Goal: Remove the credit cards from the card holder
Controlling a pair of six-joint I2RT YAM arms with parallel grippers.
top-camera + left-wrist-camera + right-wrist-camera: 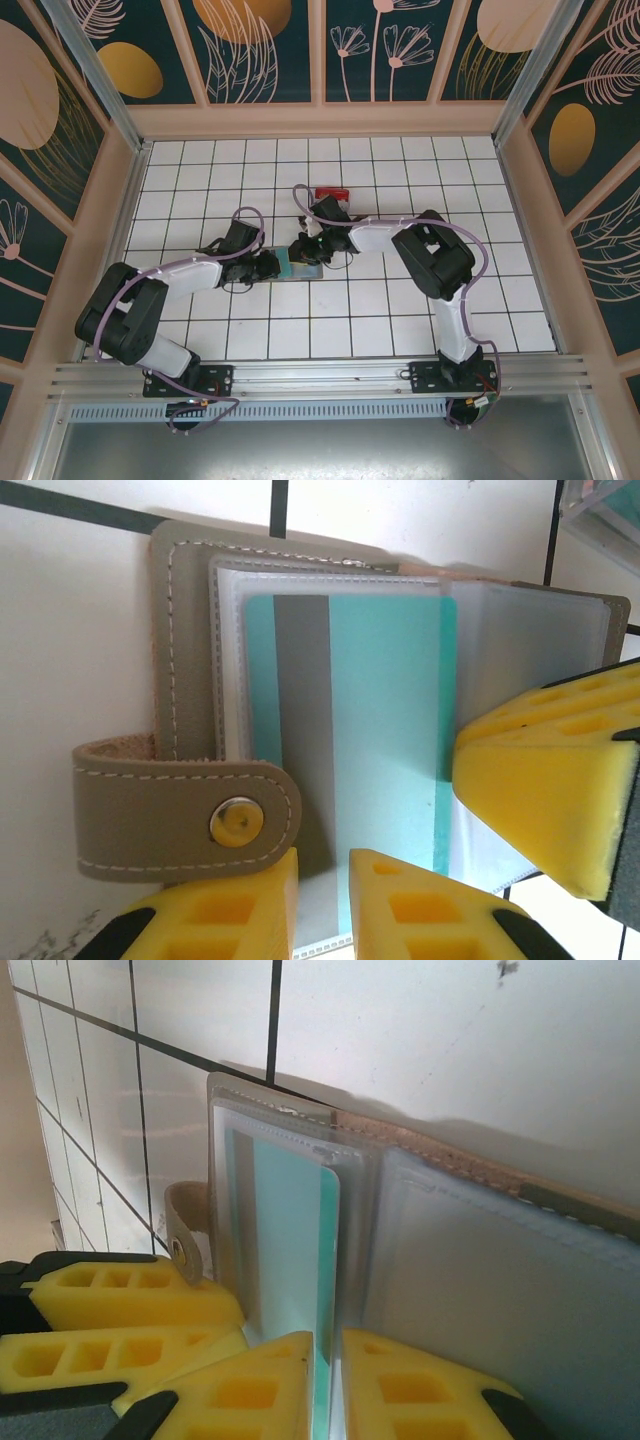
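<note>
The grey-brown card holder (300, 264) lies open on the tiles at mid-table, with its snap strap (180, 815) folded to the left. A teal credit card (380, 730) with a grey stripe sits in a clear sleeve. My right gripper (327, 1360) is slightly open around that card's (290, 1250) edge, which runs edge-on between the yellow pads; one of its fingers (540, 790) covers the card's right side. My left gripper (322, 880) rests its tips on the holder's (185, 650) near edge beside the strap. Its jaws stand almost closed with nothing pinched in the narrow gap.
A red and white stack (330, 195) lies on the tiles just beyond the grippers. Both arms (200, 270) (420, 250) meet over the centre of the white tiled table. Patterned walls close in the back and both sides.
</note>
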